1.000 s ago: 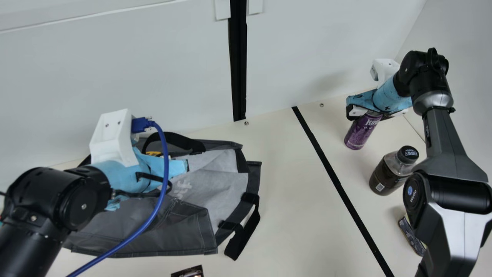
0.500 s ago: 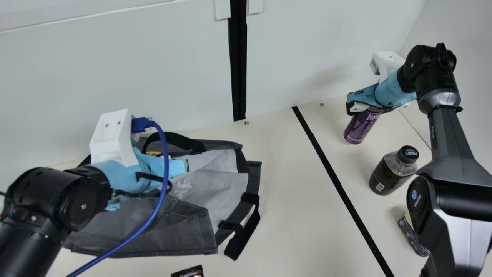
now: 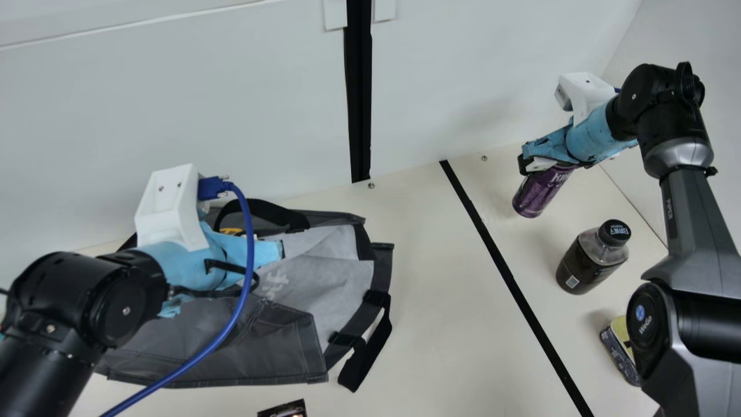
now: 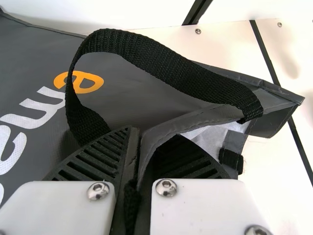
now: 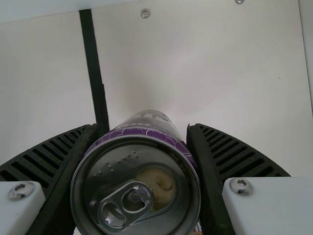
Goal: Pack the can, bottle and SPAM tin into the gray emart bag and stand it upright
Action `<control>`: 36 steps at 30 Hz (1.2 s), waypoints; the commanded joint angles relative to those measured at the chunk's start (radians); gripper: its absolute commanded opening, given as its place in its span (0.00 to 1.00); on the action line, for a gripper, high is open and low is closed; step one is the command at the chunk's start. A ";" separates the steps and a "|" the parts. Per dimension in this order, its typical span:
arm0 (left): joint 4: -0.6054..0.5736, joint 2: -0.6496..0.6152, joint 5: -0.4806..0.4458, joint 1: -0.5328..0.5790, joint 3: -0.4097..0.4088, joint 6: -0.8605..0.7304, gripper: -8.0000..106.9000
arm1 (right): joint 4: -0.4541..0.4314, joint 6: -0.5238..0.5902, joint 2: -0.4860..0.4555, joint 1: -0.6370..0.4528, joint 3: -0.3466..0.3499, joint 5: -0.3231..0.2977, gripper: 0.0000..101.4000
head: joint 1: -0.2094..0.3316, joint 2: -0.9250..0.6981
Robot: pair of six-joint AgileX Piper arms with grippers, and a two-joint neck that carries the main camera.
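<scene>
At the main view's near edge, a dark object (image 3: pixel 283 410) lies on the cream worktop (image 3: pixel 428 301). The tin (image 3: pixel 620 347) sits on the right, partly behind the right arm (image 3: pixel 689 226). The gray bag (image 3: pixel 220 353) lies collapsed on the left, and the left hand (image 3: pixel 269 260) is closed on its edge, with a black strap (image 4: pixel 161 63) looping up just beside. Across the black strip (image 3: pixel 503 263) from the bag, the bottle (image 3: pixel 584 263) stands upright. Farther off, the right hand (image 3: pixel 553 164) grips the purple can (image 3: pixel 538 191) near its top, tilted, its base probably off the worktop.
</scene>
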State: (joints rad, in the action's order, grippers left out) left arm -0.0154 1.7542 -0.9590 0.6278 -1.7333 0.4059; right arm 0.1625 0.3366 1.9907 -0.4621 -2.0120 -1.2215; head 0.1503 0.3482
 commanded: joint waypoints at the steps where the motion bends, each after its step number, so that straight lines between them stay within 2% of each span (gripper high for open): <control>1: 0.000 0.000 0.000 0.000 0.000 0.000 0.00 | 0.005 0.005 -0.021 0.002 0.021 0.001 0.00 | 0.024 0.001; 36: 0.000 0.000 0.000 0.000 0.000 0.000 0.00 | 0.036 0.071 -0.408 0.141 0.402 0.001 0.00 | 0.024 0.001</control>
State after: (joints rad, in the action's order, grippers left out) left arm -0.0154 1.7542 -0.9590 0.6278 -1.7333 0.4059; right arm 0.1971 0.4034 1.5895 -0.3247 -1.6216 -1.2192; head 0.1503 0.3482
